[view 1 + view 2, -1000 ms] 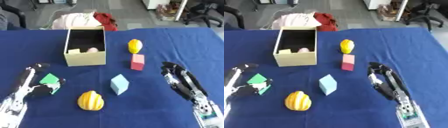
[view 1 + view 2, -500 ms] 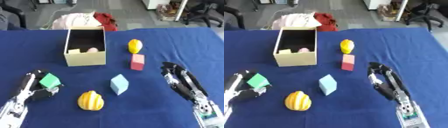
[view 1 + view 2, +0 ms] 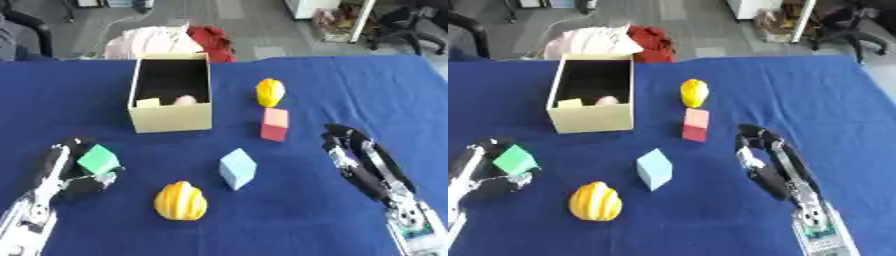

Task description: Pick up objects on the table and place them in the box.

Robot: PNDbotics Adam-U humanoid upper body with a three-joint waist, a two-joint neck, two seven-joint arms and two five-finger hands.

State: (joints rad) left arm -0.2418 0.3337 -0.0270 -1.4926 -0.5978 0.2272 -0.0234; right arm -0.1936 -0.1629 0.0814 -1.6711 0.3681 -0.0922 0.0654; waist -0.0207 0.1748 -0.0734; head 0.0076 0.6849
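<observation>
My left hand point(image 3: 66, 175) is at the lower left, its fingers and thumb curled round a green block point(image 3: 97, 159). The cream open-topped box point(image 3: 171, 120) stands at the upper middle with a pale piece and a pink thing inside. On the blue cloth lie a light blue block point(image 3: 237, 168), a ridged yellow-orange toy croissant, a pink-red block point(image 3: 274, 124) and a small yellow fruit point(image 3: 269, 92). My right hand point(image 3: 360, 162) rests open at the right, holding nothing, right of the light blue block.
The blue table point(image 3: 105, 75) fills the view. Beyond its far edge lie pink and red cloths point(image 3: 175, 39). Office chairs point(image 3: 402, 27) stand on the floor at the upper right.
My left hand has closed on the green block and drawn it slightly back towards the lower left. The right hand has not moved.
</observation>
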